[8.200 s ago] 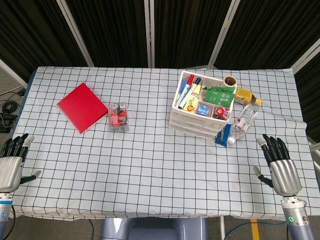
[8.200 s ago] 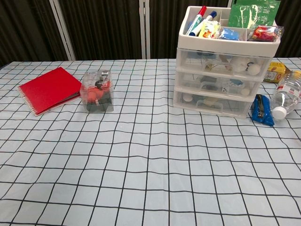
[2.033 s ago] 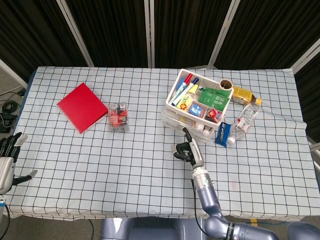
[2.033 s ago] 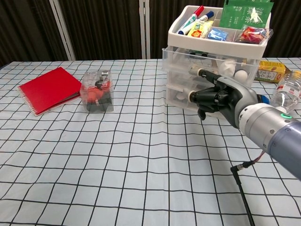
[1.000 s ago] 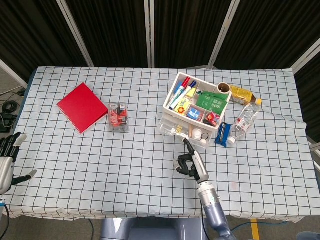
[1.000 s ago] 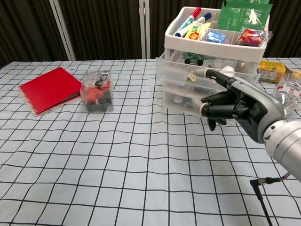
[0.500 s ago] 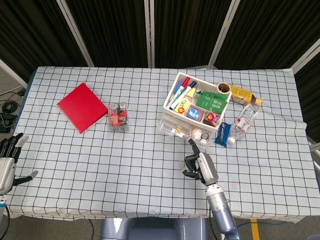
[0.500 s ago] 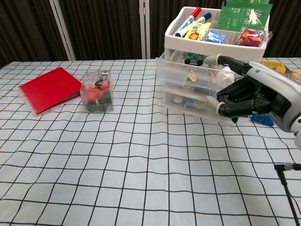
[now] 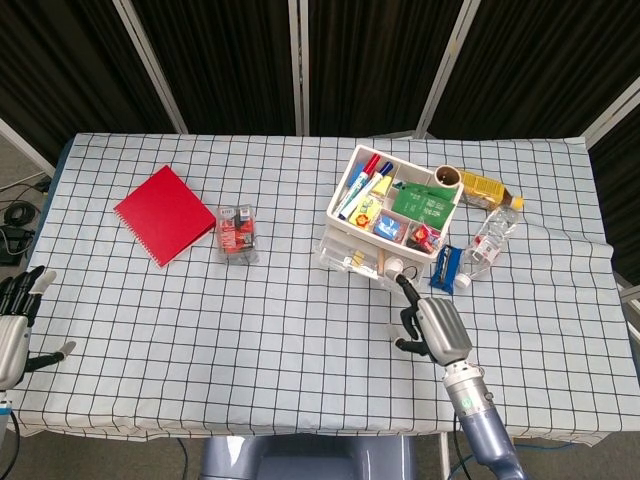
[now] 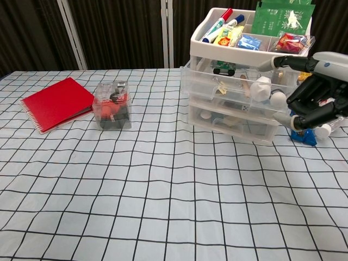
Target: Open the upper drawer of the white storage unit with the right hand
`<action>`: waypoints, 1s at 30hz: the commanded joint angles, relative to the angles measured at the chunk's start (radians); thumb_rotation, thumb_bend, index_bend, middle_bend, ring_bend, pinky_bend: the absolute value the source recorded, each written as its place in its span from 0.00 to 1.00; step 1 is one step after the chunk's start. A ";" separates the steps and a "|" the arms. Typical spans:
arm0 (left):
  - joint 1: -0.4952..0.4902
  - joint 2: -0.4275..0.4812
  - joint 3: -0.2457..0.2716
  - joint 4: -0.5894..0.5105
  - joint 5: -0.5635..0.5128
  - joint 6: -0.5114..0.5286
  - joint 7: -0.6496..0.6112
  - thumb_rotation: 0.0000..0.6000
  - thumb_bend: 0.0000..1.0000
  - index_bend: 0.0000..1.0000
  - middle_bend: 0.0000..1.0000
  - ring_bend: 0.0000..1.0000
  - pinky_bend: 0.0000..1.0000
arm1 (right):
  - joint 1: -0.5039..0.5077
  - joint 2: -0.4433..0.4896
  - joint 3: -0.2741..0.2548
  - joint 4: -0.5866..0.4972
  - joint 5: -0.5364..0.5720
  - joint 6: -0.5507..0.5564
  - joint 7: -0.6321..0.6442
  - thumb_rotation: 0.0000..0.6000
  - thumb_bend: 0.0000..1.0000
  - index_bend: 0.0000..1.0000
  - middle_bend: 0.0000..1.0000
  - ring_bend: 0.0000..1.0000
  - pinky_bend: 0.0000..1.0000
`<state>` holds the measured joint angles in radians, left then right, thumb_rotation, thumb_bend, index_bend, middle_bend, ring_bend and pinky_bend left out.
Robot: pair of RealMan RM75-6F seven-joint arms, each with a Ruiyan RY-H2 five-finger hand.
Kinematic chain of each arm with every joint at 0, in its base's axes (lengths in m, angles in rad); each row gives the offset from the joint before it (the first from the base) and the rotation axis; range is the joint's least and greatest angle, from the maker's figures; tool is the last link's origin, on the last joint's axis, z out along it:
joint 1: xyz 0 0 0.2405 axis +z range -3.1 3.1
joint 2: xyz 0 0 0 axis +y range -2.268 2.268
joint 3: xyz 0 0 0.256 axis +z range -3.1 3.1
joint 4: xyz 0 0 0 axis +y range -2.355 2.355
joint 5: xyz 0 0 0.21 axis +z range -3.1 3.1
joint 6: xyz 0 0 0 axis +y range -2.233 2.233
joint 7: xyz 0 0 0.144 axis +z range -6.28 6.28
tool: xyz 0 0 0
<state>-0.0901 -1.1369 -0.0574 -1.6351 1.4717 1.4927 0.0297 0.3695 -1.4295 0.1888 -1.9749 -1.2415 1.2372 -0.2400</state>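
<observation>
Just left of my right hand (image 10: 318, 103), now withdrawn with fingers curled on nothing, the upper drawer (image 10: 234, 81) of the white storage unit (image 9: 385, 225) stands open on the checked tablecloth (image 9: 250, 320), before dark curtains (image 9: 220, 60).

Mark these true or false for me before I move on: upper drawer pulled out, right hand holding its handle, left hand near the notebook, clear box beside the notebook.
1. The upper drawer of the white storage unit is pulled out. True.
2. The right hand holds the drawer. False: it is off to the side with curled fingers, holding nothing.
3. The left hand is at the red notebook. False: it is at the table's near corner.
4. The clear box stands beside the notebook. True.
</observation>
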 commanded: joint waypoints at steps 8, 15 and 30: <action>0.000 0.001 0.003 -0.002 0.005 0.000 -0.002 1.00 0.07 0.00 0.00 0.00 0.00 | 0.013 0.052 0.006 -0.014 0.044 0.007 -0.072 1.00 0.38 0.24 0.90 0.88 0.70; -0.001 0.001 0.004 -0.002 0.004 -0.005 0.002 1.00 0.07 0.00 0.00 0.00 0.00 | 0.032 0.053 0.021 0.001 0.089 0.003 -0.103 1.00 0.38 0.25 0.90 0.88 0.70; -0.005 -0.002 0.003 -0.001 -0.001 -0.013 0.009 1.00 0.07 0.00 0.00 0.00 0.00 | 0.074 0.022 0.040 0.022 0.170 0.000 -0.146 1.00 0.41 0.35 0.90 0.88 0.71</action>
<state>-0.0947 -1.1394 -0.0544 -1.6363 1.4703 1.4797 0.0384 0.4417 -1.4045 0.2287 -1.9527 -1.0730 1.2352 -0.3837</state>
